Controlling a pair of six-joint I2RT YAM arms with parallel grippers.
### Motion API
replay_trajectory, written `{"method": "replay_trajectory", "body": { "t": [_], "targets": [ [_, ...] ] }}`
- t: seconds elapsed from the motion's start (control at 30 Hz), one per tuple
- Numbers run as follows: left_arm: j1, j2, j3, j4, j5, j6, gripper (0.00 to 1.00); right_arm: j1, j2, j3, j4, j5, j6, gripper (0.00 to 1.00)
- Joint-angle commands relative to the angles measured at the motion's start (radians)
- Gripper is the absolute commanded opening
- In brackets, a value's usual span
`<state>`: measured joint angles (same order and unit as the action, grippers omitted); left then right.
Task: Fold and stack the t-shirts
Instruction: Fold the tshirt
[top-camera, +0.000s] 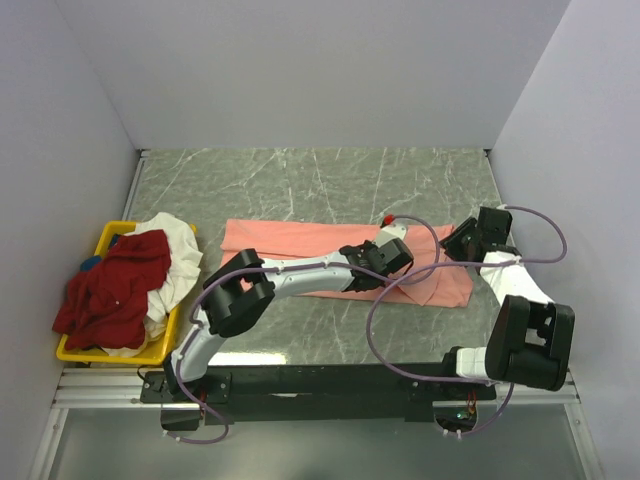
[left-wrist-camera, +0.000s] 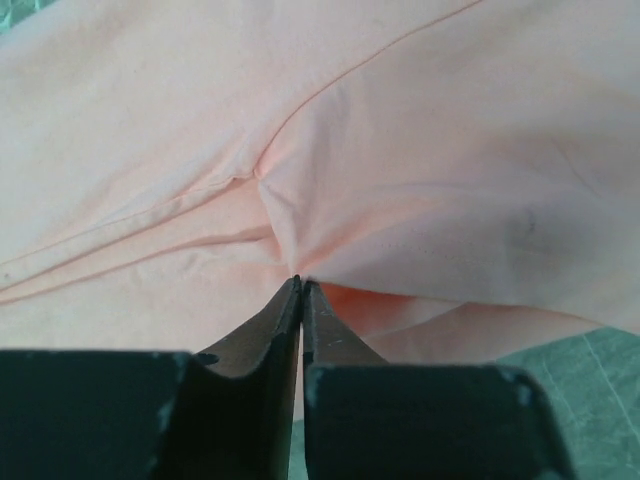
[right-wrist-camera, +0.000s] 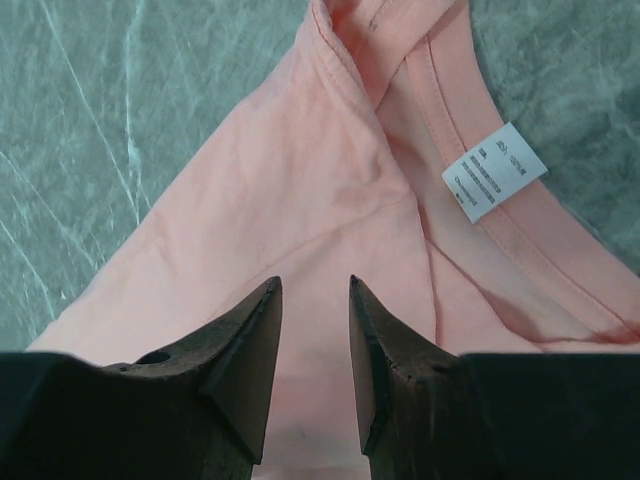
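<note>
Fingers (left-wrist-camera: 250, 340) of the left end effector (left-wrist-camera: 300, 282) fill the bottom of the left wrist view. They are pressed together with only a hairline between them, and their tips nip a fold of the pink shirt (left-wrist-camera: 400, 150). Creases fan out from the pinch. Green marbled counter (left-wrist-camera: 590, 370) shows in the lower right corner of the view.

From above, the pink shirt (top-camera: 290, 240) lies as a long band across the counter (top-camera: 330, 180), under both end effectors. The left end effector (top-camera: 385, 255) sits on its middle part, and the right end effector (top-camera: 470, 238) is over its right end.

The right end effector (right-wrist-camera: 315, 285) stands partly open and grips nothing. Pink cloth lies beneath the gap, though I cannot tell whether the tips touch it. The neckband with its white label (right-wrist-camera: 495, 170) lies ahead and to the right of those tips.

Well to the left of the left end effector, a yellow bin (top-camera: 110, 353) holds the crumpled red shirt (top-camera: 110, 290). It lies on the white shirt (top-camera: 175, 245), which spills over the rim.
</note>
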<state>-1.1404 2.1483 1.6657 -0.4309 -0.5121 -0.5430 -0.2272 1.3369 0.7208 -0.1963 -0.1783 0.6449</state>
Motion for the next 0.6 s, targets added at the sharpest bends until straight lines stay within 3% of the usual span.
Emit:
{"method": "replay_trajectory", "body": {
  "t": [0.0,0.07,0.17,0.57],
  "targets": [
    [-0.001,-0.070,-0.021,0.003,0.001,-0.006,0.12,-0.008,-0.062,-0.023,-0.014,-0.004,-0.024,0.40],
    [-0.002,-0.093,-0.050,0.017,0.014,-0.006,0.23,-0.008,-0.079,-0.038,-0.017,-0.013,-0.024,0.40],
    [-0.001,-0.129,-0.087,0.034,0.018,-0.005,0.31,0.000,-0.102,-0.066,-0.011,-0.036,-0.019,0.40],
    [0.114,-0.280,-0.245,0.103,0.173,-0.080,0.35,0.167,-0.131,-0.098,-0.041,0.048,0.038,0.40]
  ]
}}
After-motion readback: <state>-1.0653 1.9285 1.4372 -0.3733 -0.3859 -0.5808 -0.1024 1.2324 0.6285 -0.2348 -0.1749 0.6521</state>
